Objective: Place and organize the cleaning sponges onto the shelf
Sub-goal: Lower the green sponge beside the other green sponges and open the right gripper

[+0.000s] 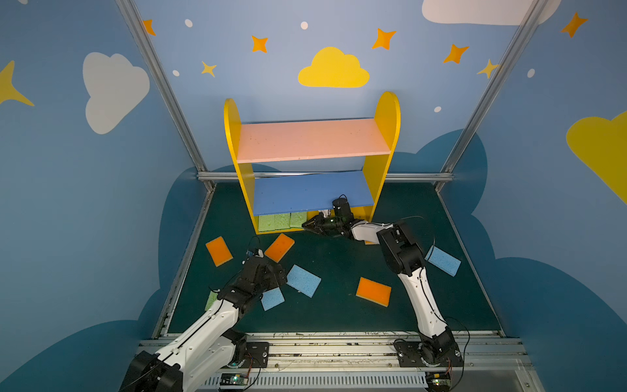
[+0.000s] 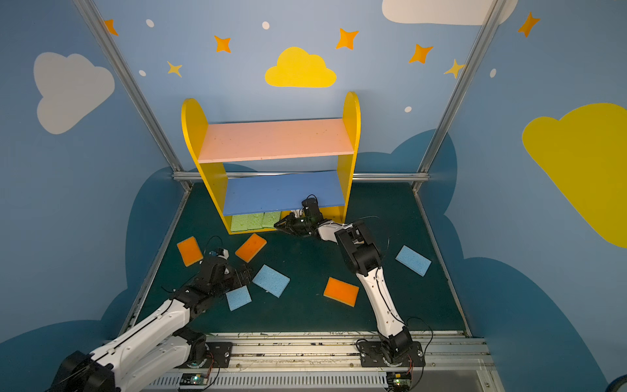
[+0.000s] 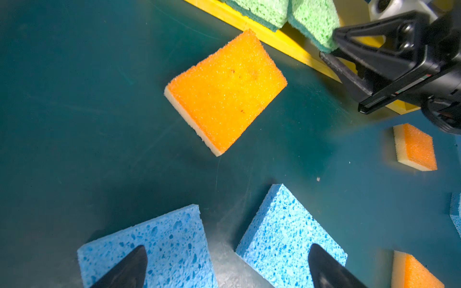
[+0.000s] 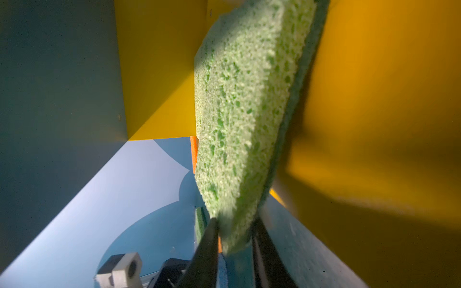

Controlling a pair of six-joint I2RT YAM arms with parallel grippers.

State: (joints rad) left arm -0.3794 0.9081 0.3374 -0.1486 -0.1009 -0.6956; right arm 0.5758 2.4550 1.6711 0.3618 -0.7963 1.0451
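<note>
Shelf (image 1: 386, 135), bottom tier, 7 o'clock corner: two green sponges (image 1: 274, 222) stowed; third green sponge (image 4: 244, 112) pinched by right gripper (image 1: 306, 224). Mat (image 1: 339, 258): eight loose sponges (image 1: 373, 292). Left gripper (image 3: 228, 251): jaws spread.

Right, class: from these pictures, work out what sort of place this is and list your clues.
Probably a robot test booth dressed like a playroom, not a real room: blue walls painted with clouds and stars on a metal frame, robot arms bolted to a rail, and a small toy-like shelf.
</note>
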